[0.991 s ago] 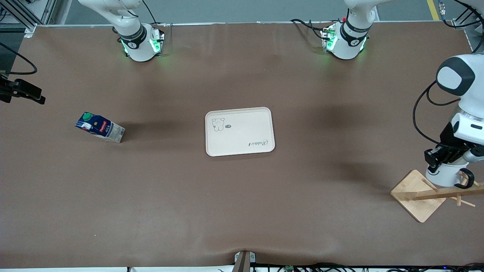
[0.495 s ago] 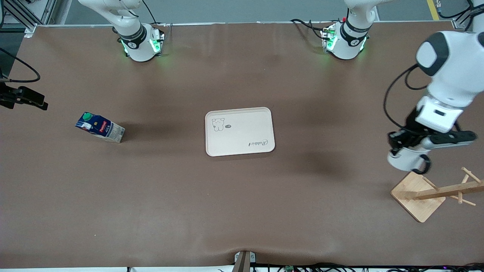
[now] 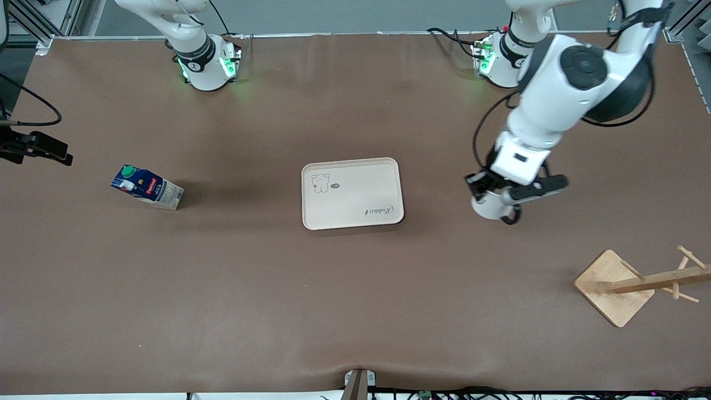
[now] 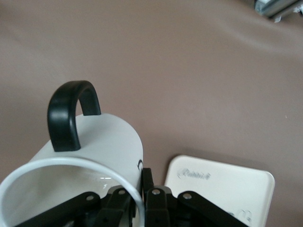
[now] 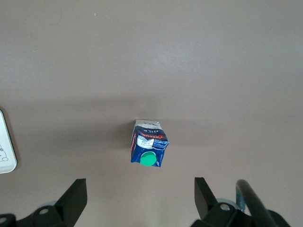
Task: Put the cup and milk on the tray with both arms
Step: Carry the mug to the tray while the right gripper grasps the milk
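Note:
My left gripper (image 3: 484,191) is shut on the rim of the cup (image 3: 492,206), a white mug with a black handle, and holds it above the table beside the tray (image 3: 355,194), on the left arm's side. In the left wrist view one finger is inside the cup (image 4: 104,142) and one outside, with the tray (image 4: 222,184) just past it. The milk (image 3: 147,188) stands on the table toward the right arm's end. My right gripper (image 3: 55,153) is open and empty, high over the table by the milk (image 5: 149,144), which shows between its spread fingers (image 5: 75,191).
A wooden rack (image 3: 616,286) with a square base and pegs stands toward the left arm's end, nearer the front camera than the tray. A corner of the tray (image 5: 4,146) shows in the right wrist view. The arm bases glow green.
My left gripper has carried the cup away from the wooden rack and toward the tray. The right gripper has barely moved. The milk and tray have not moved.

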Robot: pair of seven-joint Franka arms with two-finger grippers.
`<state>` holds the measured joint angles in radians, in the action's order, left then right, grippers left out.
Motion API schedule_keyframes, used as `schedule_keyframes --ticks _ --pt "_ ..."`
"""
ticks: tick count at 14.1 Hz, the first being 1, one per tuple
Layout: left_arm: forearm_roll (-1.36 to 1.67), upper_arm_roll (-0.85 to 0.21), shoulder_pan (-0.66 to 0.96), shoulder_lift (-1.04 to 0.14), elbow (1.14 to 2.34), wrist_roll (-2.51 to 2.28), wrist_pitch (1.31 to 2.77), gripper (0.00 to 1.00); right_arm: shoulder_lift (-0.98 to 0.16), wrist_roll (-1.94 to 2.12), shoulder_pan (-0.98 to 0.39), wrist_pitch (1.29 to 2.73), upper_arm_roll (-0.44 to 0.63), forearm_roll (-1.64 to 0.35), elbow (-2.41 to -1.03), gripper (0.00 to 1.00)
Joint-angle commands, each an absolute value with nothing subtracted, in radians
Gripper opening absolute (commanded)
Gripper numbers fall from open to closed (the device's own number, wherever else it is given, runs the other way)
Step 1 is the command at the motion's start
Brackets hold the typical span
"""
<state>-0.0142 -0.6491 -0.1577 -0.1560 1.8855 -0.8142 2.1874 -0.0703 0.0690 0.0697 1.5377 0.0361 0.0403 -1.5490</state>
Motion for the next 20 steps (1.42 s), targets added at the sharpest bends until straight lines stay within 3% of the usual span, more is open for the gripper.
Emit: schedule_keyframes --ticks 1,5,9,15,20 --pt "-0.057 -0.649 -0.056 -0.299 1.784 -0.958 2.155 0.0 -0.106 0.071 0.097 1.523 0.034 0.021 -1.52 1.0" --pt "-0.221 -0.643 0.107 -0.46 1.683 -1.213 2.126 0.0 -0.138 0.072 0.15 1.508 0.034 0.025 -1.563 1.0" --pt "-0.301 -0.634 0.216 -0.592 1.585 -1.308 2.063 0.0 -0.098 0.071 0.181 1.626 0.032 0.023 -1.721 1.0" --pt "-0.367 -0.465 0.44 -0.643 1.569 -1.371 2.063 0.0 -0.095 0.069 0.206 1.765 0.034 -0.064 -1.893 1.0" --pt "-0.359 -0.457 0.449 -0.672 1.572 -1.448 2.074 0.0 -0.071 0.058 0.236 1.879 0.034 -0.077 -2.015 1.0"
